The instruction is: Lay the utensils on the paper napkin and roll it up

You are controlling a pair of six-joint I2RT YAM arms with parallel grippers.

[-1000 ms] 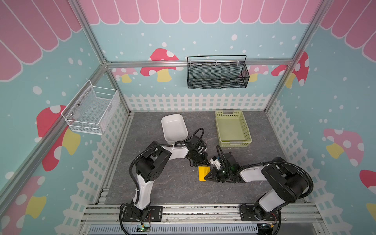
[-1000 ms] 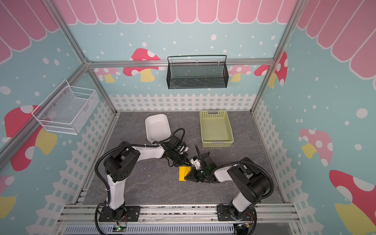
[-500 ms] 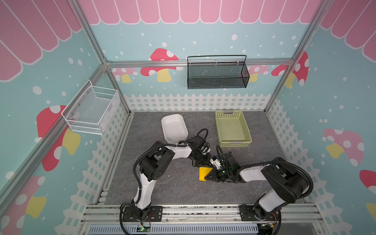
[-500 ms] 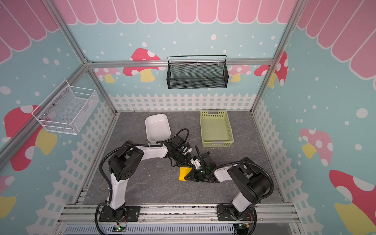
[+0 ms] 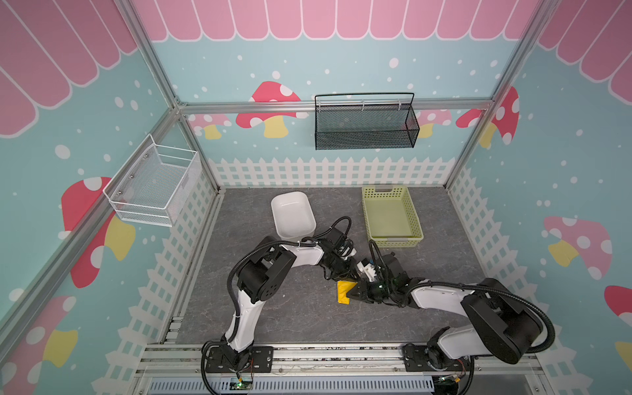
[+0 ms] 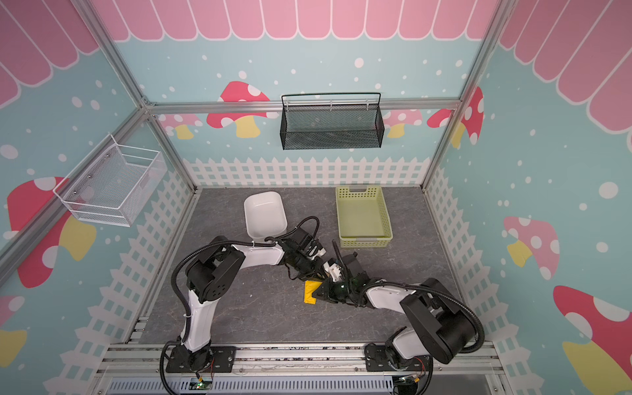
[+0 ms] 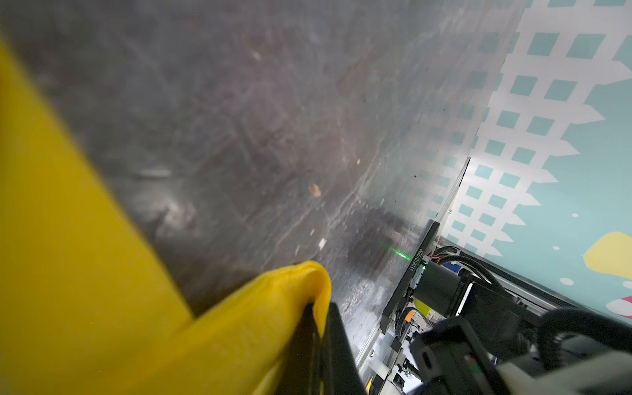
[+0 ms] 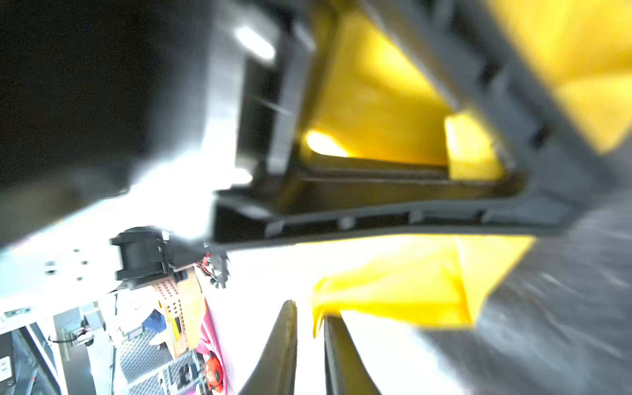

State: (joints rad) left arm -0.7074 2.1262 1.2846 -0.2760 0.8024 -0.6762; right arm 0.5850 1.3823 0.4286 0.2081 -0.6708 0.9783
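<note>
Grey tabletop (image 5: 290, 307): napkin (image 5: 343, 293) pinched in left hand (image 7: 319, 330).

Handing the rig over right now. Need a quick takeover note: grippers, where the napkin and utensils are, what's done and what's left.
Left gripper: shut on an edge of the bright yellow paper napkin.
Right gripper: jaws a little apart at a corner of the napkin, not clearly gripping it.
Napkin: folded into a narrow bundle on the grey table, between both grippers.
Utensils: none visible in any view. They may be inside the napkin, but I cannot confirm it.
Done: napkin partly rolled.
Left: finish the roll and check that the utensils are inside.
</note>
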